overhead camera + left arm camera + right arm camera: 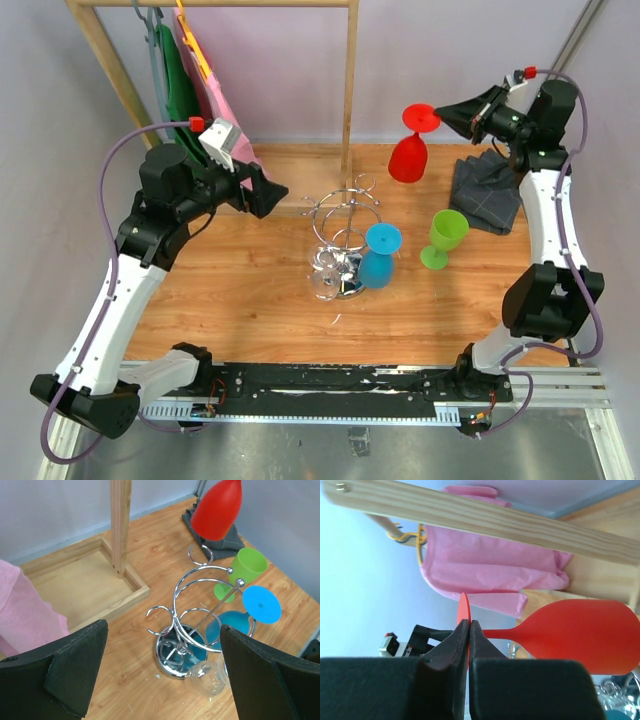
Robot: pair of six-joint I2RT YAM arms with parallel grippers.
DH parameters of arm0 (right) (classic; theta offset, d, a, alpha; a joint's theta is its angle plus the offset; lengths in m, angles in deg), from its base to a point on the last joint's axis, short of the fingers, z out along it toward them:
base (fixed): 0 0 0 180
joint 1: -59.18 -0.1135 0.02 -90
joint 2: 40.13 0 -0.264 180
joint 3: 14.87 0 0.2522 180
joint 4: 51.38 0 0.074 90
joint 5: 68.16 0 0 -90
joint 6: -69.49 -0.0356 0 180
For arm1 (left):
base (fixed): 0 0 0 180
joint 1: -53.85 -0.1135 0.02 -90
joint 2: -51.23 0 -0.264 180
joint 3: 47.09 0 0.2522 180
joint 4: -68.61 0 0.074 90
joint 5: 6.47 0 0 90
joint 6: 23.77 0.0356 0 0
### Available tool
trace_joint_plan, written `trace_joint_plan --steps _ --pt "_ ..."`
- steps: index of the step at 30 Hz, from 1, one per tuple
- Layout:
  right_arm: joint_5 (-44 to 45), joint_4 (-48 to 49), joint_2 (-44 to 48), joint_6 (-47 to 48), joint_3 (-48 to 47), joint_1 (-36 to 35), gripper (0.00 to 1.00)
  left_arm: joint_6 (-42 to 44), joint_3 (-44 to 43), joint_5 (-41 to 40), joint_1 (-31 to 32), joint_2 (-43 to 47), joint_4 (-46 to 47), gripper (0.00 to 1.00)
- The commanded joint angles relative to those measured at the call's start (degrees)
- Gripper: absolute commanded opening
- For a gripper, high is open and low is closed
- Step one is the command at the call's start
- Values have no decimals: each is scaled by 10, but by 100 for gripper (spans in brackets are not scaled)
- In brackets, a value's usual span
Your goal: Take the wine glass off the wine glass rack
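The chrome wine glass rack (345, 215) stands mid-table on its round shiny base; it also shows in the left wrist view (200, 605). A blue wine glass (380, 258) hangs upside down on it, and a clear glass (325, 282) hangs low beside the base (210, 677). My right gripper (447, 117) is shut on the foot of a red wine glass (410, 150) and holds it upside down in the air, away from the rack, at the back right; the wrist view shows the red glass (580, 635) pinched at my right gripper (469, 630). My left gripper (272, 195) is open and empty, left of the rack (165, 680).
A green wine glass (443, 238) stands upright on the table right of the rack. A folded grey cloth (487, 195) lies at the back right. A tall wooden clothes rail (348, 90) with pink and green garments (185, 75) stands at the back, its base frame (85, 580) on the table.
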Motion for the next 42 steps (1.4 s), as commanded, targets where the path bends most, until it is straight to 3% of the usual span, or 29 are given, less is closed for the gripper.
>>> trace_joint_plan --steps 1,9,18,29,42 --pt "-21 134 35 -110 -52 -6 1 -44 -26 24 3 -7 28 99" --pt "15 266 58 -217 -73 -72 1 -156 1 73 3 -13 146 99" --pt "61 302 105 -225 -39 -157 1 -282 66 95 3 -28 333 99" --pt "112 364 177 -233 78 -213 1 -439 151 136 3 -49 545 99" --pt "145 407 178 -236 100 -258 1 -513 157 179 2 -80 659 99"
